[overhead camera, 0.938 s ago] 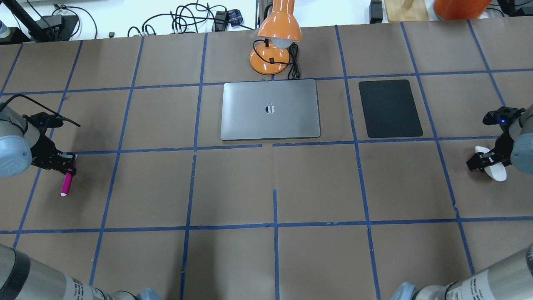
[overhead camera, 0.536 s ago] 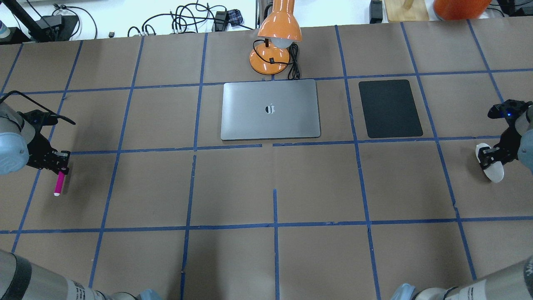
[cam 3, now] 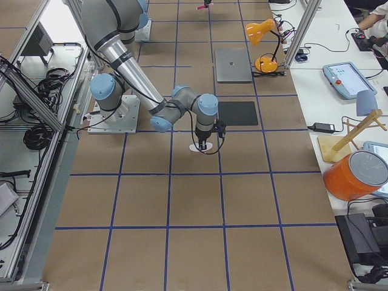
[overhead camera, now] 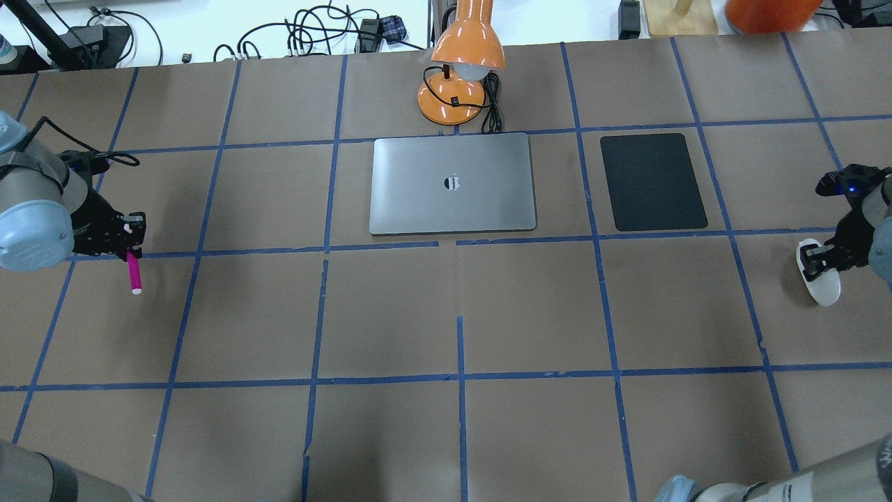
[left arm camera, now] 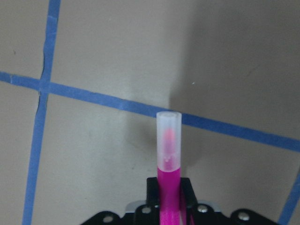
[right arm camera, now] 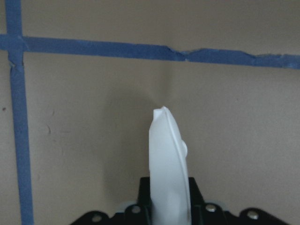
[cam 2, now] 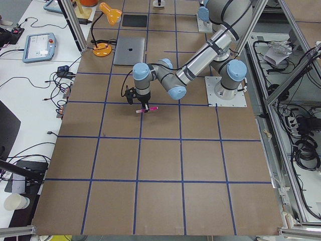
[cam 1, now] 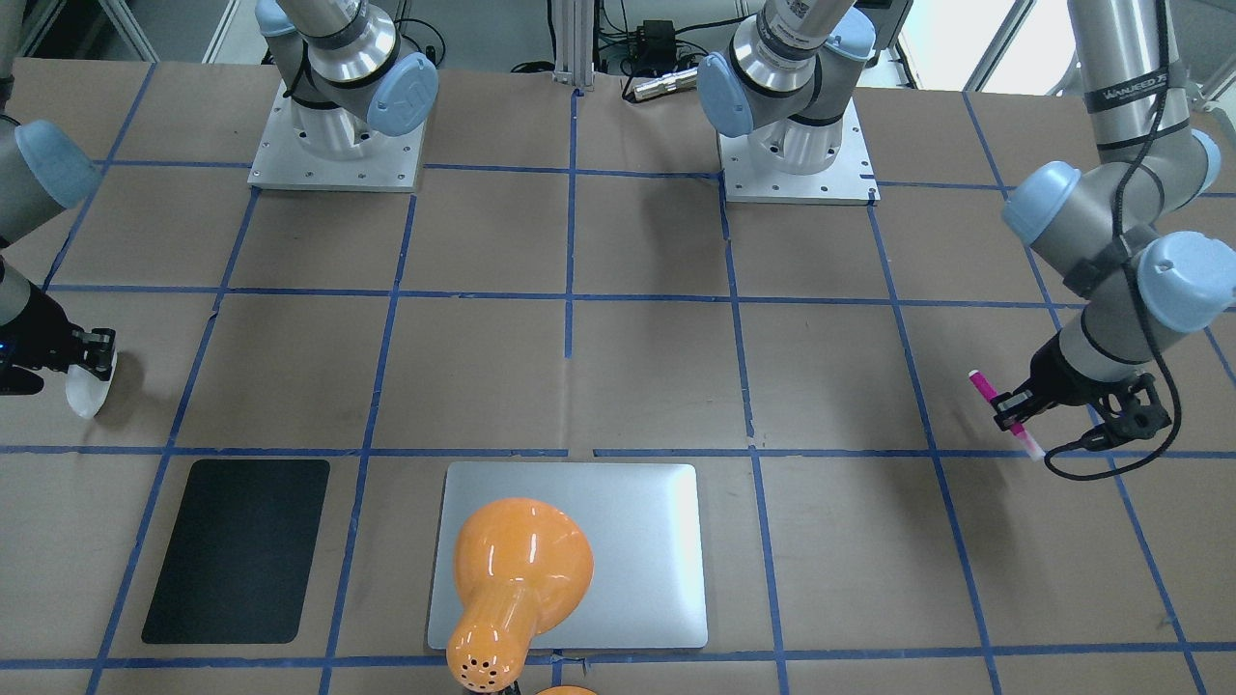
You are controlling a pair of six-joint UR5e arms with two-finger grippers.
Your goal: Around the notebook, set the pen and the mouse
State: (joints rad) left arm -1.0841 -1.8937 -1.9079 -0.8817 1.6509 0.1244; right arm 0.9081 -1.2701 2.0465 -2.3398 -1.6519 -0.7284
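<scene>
Both arms are loaded and out wide. Over by the table's [overhead camera: 460, 432] left edge, the left gripper [overhead camera: 129, 242] is clamped across the barrel of the pen [overhead camera: 133, 274]. The pale end pokes out past the fingers. In the left wrist view the pen [left arm camera: 168, 154] throws a shadow on the paper, so I judge it lifted clear. Holding it across the barrel leaves the length free to be laid flat later.

At the right edge, the right gripper [overhead camera: 817, 259] is pinched on the mouse [overhead camera: 822, 286]. It is turned up on its side, so the right wrist view shows only a thin white blade [right arm camera: 166, 159]. That edge-on hold suits narrow fingers on a smooth shell. Whether it is fully off the table I cannot tell.

The notebook [overhead camera: 453, 202] lies flat toward the far edge, mid-table, well apart from both arms. An orange lamp [overhead camera: 463, 63] stands just behind it and a black mat [overhead camera: 653, 181] lies on its right. My read is that the carry inward is next. The mat looks the natural landing spot for the mouse, with the pen going to the notebook's open left side.
</scene>
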